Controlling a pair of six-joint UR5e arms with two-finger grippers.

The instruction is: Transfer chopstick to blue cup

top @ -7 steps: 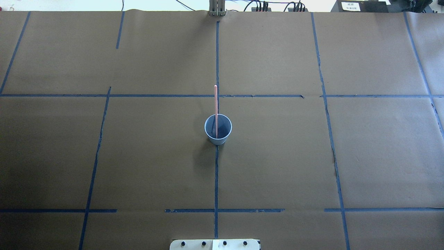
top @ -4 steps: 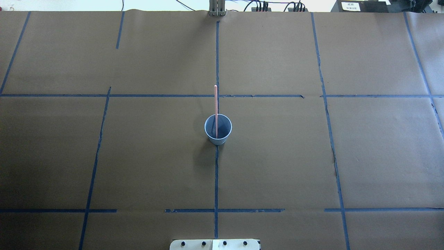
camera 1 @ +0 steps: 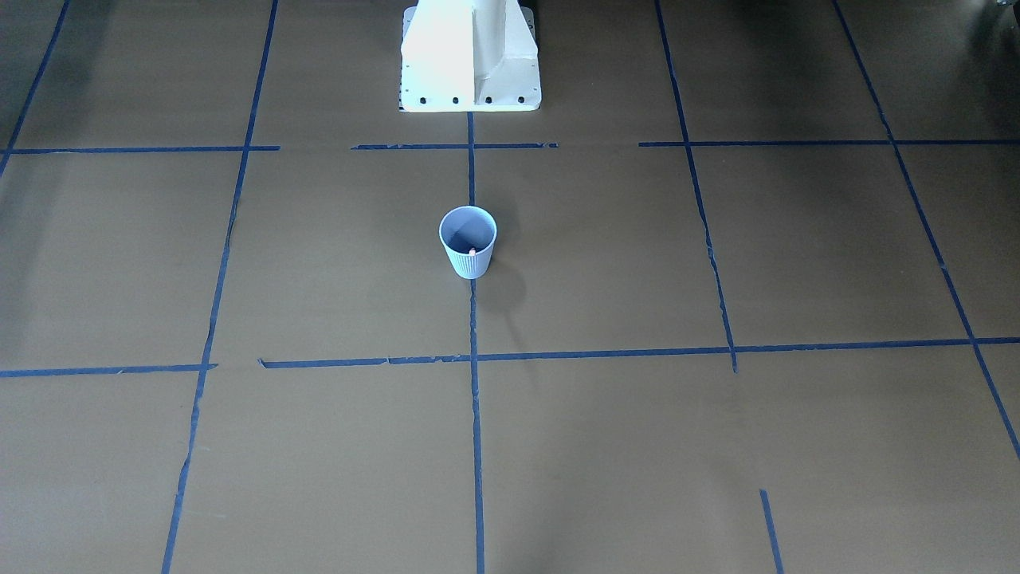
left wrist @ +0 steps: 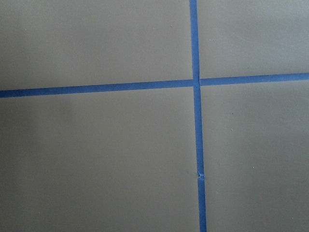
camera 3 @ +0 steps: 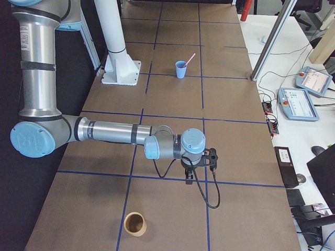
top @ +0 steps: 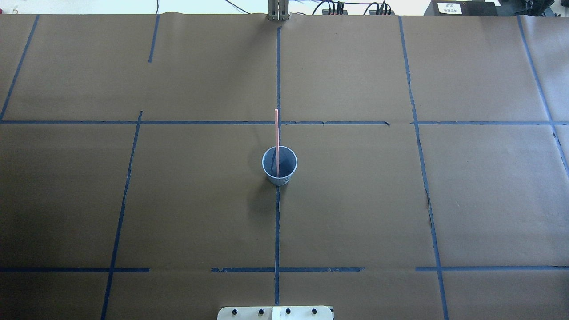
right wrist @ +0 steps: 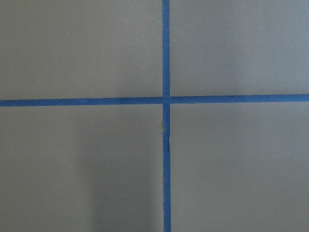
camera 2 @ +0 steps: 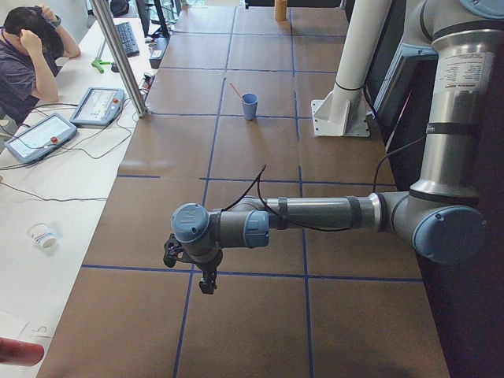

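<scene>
Overhead exterior: you have the blue cup (top: pixel 286 175) upright mid-table, on the centre tape line (top: pixel 277 231). The chopstick (top: pixel 276 133) stands in it, lower end inside, leaning over the rim on the side away from the robot's base.

The side views put both arms well apart from the cup. The left gripper (camera 2: pixel 208 287) and the right gripper (camera 3: pixel 189 181) each hang low over a tape crossing. The fingers are fully open on both. The wrist cameras give only brown paper and tape.
</scene>
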